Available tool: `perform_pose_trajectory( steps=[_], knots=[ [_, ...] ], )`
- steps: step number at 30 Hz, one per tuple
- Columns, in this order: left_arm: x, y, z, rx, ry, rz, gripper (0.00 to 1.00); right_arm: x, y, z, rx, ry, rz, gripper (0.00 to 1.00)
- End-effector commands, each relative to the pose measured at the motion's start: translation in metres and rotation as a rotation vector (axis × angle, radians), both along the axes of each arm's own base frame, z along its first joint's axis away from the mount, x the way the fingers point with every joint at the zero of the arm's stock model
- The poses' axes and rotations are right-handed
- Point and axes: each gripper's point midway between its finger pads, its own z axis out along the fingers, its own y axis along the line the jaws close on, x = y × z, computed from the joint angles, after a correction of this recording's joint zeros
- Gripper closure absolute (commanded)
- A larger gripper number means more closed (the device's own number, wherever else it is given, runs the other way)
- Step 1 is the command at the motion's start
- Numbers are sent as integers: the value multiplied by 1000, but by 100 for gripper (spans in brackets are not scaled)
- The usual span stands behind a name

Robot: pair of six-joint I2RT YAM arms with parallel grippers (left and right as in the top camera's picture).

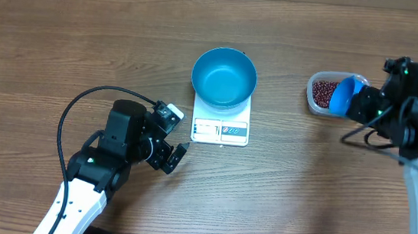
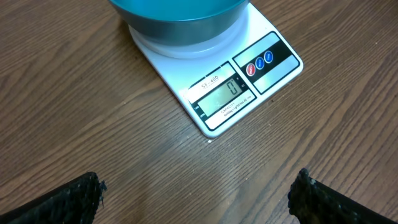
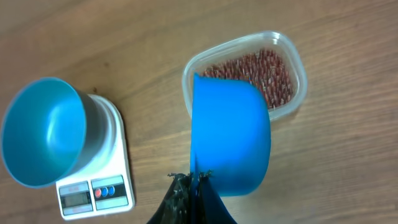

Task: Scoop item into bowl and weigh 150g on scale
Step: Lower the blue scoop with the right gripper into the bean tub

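The bright blue bowl point(image 1: 223, 77) stands on the white scale point(image 1: 221, 130), whose display point(image 2: 222, 94) shows a zero. It looks to hold nothing. Dark red beans point(image 3: 261, 71) fill a clear plastic tub point(image 1: 320, 102) at the right. My right gripper point(image 3: 194, 178) is shut on the edge of a small blue scoop point(image 3: 230, 140), held just over the tub's near end. My left gripper point(image 2: 198, 196) is open above bare table just left of the scale, nothing between its fingers point(image 2: 68, 199).
The wooden table point(image 1: 294, 194) stretches all round the scale and tub. A black cable point(image 1: 79, 104) loops behind the left arm.
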Motion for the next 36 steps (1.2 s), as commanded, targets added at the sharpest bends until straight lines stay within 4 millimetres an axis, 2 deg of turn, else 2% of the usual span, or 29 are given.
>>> perform_pose_trajectory(
  steps=[1,4,9,13,36],
  knots=[
    [-1,1,1,-3,-4,2,0,17,-9,14,-31,6,-21,97],
    [-1,1,1,-3,-4,2,1,24,-14,16,-62,35,-11,96],
    [-1,1,1,-3,-4,2,0,39,-16,5,-122,54,71,96],
    [-1,1,1,-2,-4,2,0,44,-17,-2,-136,65,93,96],
    [-1,1,1,-3,-4,2,1,47,-23,-9,-178,79,94,96]
  ],
)
